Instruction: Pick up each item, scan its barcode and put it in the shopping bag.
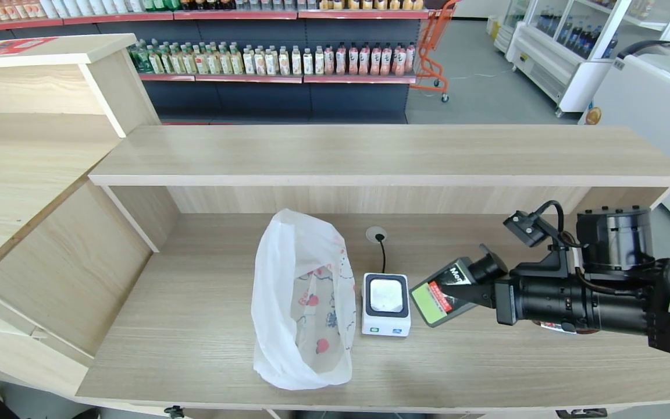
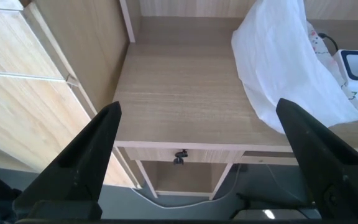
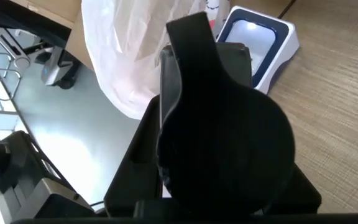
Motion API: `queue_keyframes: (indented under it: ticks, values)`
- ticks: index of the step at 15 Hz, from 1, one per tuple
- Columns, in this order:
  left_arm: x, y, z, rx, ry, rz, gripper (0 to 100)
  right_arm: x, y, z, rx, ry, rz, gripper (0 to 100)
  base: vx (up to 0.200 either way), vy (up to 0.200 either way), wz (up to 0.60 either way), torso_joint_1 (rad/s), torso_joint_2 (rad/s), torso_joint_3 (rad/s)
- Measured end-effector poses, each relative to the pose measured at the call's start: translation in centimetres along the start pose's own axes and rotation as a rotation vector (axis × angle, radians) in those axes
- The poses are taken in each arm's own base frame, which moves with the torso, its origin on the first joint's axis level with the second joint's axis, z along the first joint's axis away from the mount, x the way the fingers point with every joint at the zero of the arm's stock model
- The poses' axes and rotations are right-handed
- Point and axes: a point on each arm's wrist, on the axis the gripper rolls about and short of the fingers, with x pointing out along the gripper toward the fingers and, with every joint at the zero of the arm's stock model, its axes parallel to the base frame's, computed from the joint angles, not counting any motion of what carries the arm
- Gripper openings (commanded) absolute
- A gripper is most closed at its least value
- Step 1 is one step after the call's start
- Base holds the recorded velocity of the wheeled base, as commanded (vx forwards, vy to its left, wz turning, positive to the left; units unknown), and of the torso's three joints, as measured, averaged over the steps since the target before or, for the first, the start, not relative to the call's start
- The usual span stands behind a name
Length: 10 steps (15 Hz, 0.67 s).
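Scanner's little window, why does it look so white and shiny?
Head view: the scanner has a glassy window that shines pale grey with reflected light. Right wrist view: the same window glares almost white. Left wrist view: it looks pale and bright too.

A dark box (image 1: 441, 293) with a green face and a red label sits tilted, clamped in the right gripper (image 1: 477, 283), just right of the white scanner (image 1: 386, 304), whose glass window faces up. The white, red-printed shopping bag (image 1: 303, 302) stands open just left of the scanner
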Motion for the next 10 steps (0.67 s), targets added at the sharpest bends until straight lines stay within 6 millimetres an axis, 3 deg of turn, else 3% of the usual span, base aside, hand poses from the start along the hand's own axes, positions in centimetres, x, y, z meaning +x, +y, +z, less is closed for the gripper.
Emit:
queue_keyframes:
  ticks: [4,10]
  values:
    - [0.0,0.0,0.0,-0.002,0.000,-0.001,100,0.1,0.0,0.0,0.036,0.000,0.001,0,0.000,0.200,0.00,0.007,0.00,0.002]
    - [0.0,0.0,0.0,-0.002,0.000,0.000,100,1.4,1.0,-0.2,0.114,0.026,0.033,0,0.000,0.000,0.00,0.000,0.00,0.000]
